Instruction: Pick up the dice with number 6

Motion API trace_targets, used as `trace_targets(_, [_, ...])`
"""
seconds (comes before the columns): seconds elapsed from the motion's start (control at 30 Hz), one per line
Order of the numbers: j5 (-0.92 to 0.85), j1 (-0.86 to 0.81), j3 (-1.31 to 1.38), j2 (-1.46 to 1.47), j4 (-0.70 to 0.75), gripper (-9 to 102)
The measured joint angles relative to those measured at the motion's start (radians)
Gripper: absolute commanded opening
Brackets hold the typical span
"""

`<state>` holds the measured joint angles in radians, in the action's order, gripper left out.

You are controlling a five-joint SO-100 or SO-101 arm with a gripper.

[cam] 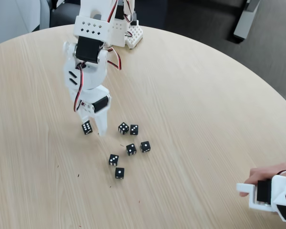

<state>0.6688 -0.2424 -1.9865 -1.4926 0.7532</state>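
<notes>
Hand: a person's hand [264,177] held a white controller [272,195] at the near right edge.
Tabletop: round, pale wood [195,95].
Dice count: seven small black dice.
Dice with number 6 [86,127]: sat apart on the left, pressed close to the end effector [96,128].
End effector: reached down over that die; I could not tell how wide it was.
Good grip: squeeze flat sides, lift straight up, and keep clear of the nearest die [123,128].
</notes>
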Motion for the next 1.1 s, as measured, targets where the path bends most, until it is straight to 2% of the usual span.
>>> trace_targets(0.63, [0.38,-0.002,0.011,0.017,-0.005,14])
trace_targets(1.0, [0.454,-0.002,0.011,0.017,-0.008,0])
trace_targets(1.1, [0.459,-0.002,0.011,0.017,-0.008,0])
